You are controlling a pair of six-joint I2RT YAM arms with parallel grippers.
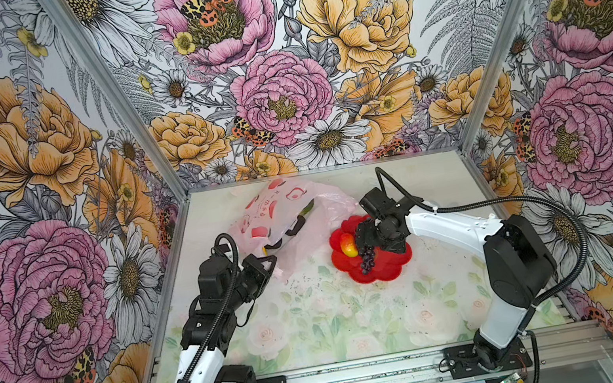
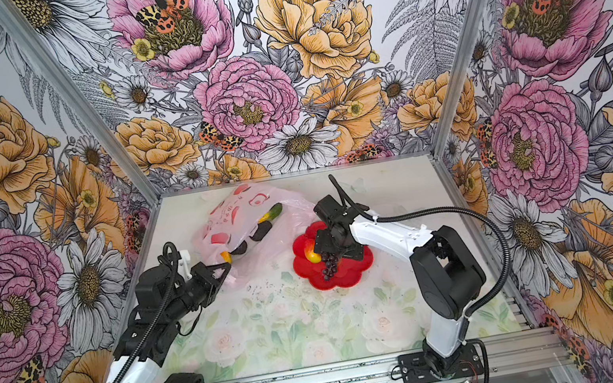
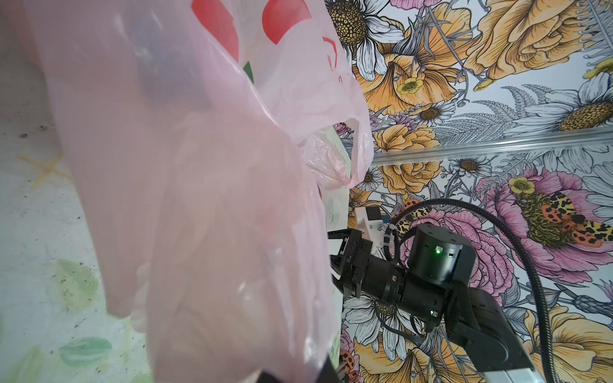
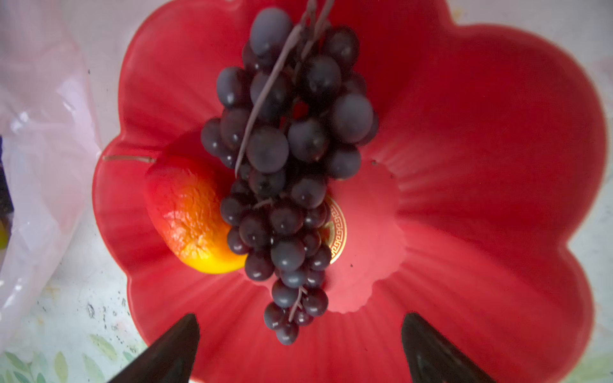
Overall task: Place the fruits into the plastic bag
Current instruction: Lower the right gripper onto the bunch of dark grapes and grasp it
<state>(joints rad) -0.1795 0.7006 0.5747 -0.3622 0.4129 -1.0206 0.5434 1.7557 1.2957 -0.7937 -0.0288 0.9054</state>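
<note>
- Thin, crinkly, translucent pink plastic bag [image 1: 286, 208]: rear tabletop [image 1: 317, 324], dark fruits [image 1: 296, 227] inside; my left claw [image 1: 272, 260] pinched shut on its edge.
- Glossy red flower-shaped plate [image 1: 388, 271]: purple grape bunch [image 1: 367, 260] touching red-yellow peach [image 1: 348, 245].
- My right claw [image 4: 300, 318]: spread wide above grapes, empty.

Plate [image 1: 386, 269], red, flower-shaped: one, bearing one grape bunch [image 1: 367, 260] and one peach [image 1: 348, 245]. Plastic bag [image 1: 282, 204]: one. Seen through its film: two dark avocados [image 2: 263, 230], one mango [image 2: 272, 212] and what appears to be one yellow fruit [image 2: 226, 256], mostly hidden.
</note>
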